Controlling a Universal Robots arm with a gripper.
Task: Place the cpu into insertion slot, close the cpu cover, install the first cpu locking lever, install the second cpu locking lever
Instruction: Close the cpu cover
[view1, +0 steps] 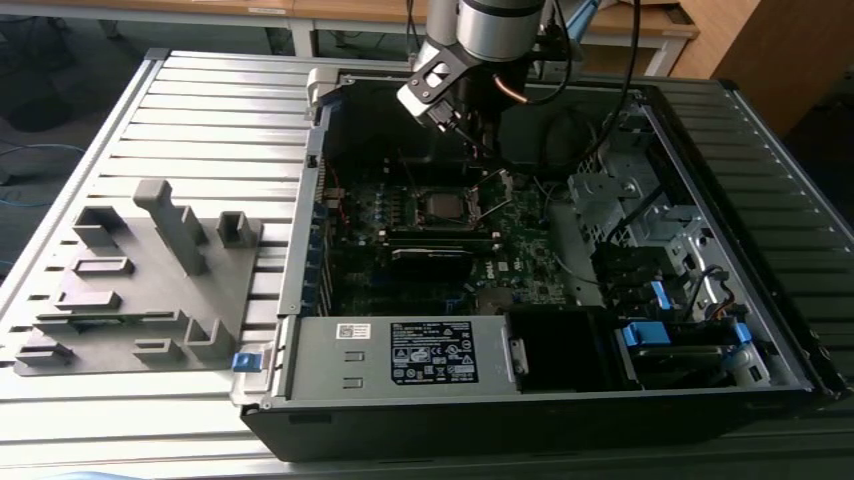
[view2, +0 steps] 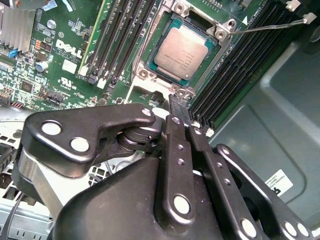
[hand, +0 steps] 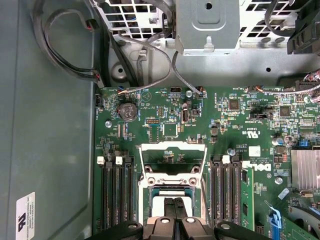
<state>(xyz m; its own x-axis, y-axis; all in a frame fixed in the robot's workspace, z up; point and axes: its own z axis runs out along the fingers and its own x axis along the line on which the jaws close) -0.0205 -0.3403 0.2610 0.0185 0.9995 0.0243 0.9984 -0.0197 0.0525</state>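
In the exterior view the gripper (view1: 470, 140) hangs over the green motherboard (view1: 534, 265), just beyond the cpu (view1: 438, 208). In the second wrist view its fingers (view2: 172, 145) are pressed together, holding nothing, with the tip beside the insertion slot (view2: 150, 61) where the cpu lies seated. In the first wrist view the cpu cover (hand: 172, 146) stands open past the fingertips.

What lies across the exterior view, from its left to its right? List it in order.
Grey parts tray → cpu → metal drive cage
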